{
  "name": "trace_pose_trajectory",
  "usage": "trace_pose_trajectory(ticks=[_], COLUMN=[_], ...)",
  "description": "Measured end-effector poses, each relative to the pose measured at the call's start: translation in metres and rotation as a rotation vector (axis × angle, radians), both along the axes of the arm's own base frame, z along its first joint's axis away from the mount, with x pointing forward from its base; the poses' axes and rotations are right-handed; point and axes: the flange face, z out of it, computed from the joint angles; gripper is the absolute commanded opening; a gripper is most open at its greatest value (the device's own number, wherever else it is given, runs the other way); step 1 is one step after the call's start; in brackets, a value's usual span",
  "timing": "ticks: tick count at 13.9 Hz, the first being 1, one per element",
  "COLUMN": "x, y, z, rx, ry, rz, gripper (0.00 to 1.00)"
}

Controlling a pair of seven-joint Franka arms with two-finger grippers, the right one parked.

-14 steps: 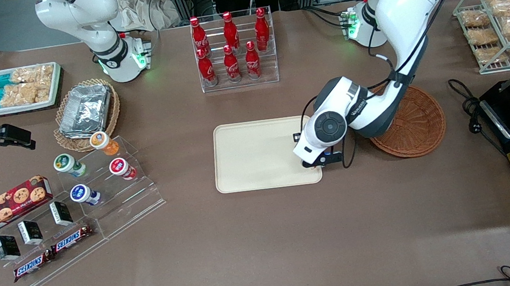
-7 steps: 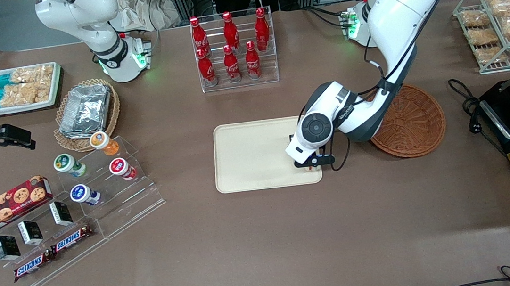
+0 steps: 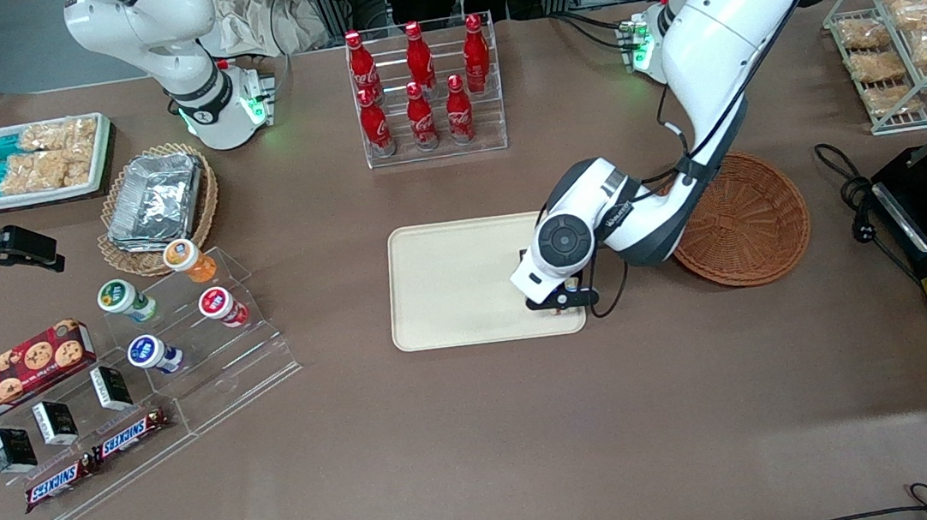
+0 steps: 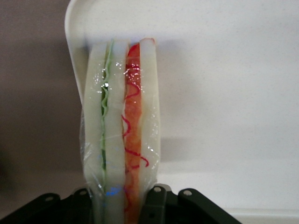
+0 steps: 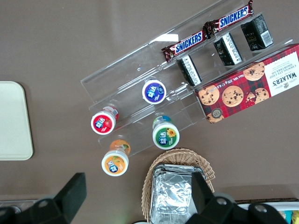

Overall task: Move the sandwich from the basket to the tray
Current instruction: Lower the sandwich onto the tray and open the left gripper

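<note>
left-arm tool (image 3: 556,305) sits low over the tray (image 3: 449,287), at the tray corner nearest the basket (image 3: 757,220) and the front camera. wrist view: fingers (image 4: 154,205) clamped on the sandwich (image 4: 122,130), one on each bread face, cut edge with green and orange-red layers toward the camera. sandwich hangs over the cream tray surface just inside the rim; contact with the tray cannot be told. basket rests on the counter (image 3: 481,430) beside the tray, partly covered by the arm
</note>
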Motion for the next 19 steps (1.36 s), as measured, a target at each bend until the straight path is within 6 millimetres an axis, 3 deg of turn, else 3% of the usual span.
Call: trace_pose_trajectory(ticks=[7,12,15,19], x=[0.007,0.024,0.033,0.050], y=[0.005,0.019,0.029,0.069], z=[0.002,0.018,0.050,0.112], rx=[0.002,0.001,0.022,0.058], ry=[-0.008,-0.032,-0.056,-0.101], rz=[0.015,0.048,0.060,0.080], gripper=[1.00,1.00,1.00,1.00])
